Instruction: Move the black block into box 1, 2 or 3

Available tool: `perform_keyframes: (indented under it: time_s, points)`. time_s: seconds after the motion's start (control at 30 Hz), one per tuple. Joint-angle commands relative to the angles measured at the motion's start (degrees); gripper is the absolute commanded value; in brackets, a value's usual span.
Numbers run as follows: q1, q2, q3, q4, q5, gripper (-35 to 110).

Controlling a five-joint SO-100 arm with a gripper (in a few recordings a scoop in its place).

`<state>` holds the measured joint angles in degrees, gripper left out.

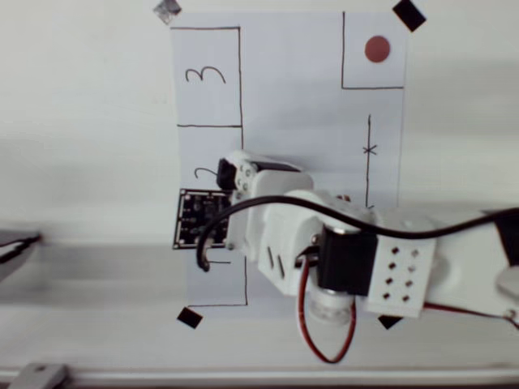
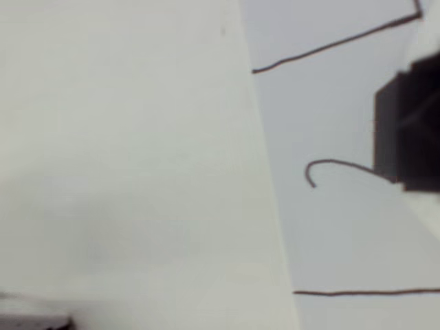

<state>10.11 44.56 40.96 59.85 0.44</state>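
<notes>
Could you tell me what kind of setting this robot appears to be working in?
Most likely a lab or hobby test bench, not a home or factory. A white paper sheet taped onto a plain white table carries hand-drawn boxes, one numbered 3, and a red dot. The arm's gripper hovers over box 2.

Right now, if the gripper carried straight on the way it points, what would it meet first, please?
The gripper points down at box 2, with the black block at its tip. Going on, the block would probably meet the paper inside that box; how high it hangs cannot be told.
</notes>
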Motion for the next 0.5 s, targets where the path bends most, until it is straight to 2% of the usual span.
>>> perform_keyframes:
  time_s: [0.0,0.47]
  points:
    - [1.14,0.35,-8.09,0.79,0.18,0]
    - [1.32,-4.66,-10.63,-1.23,-0.70,0]
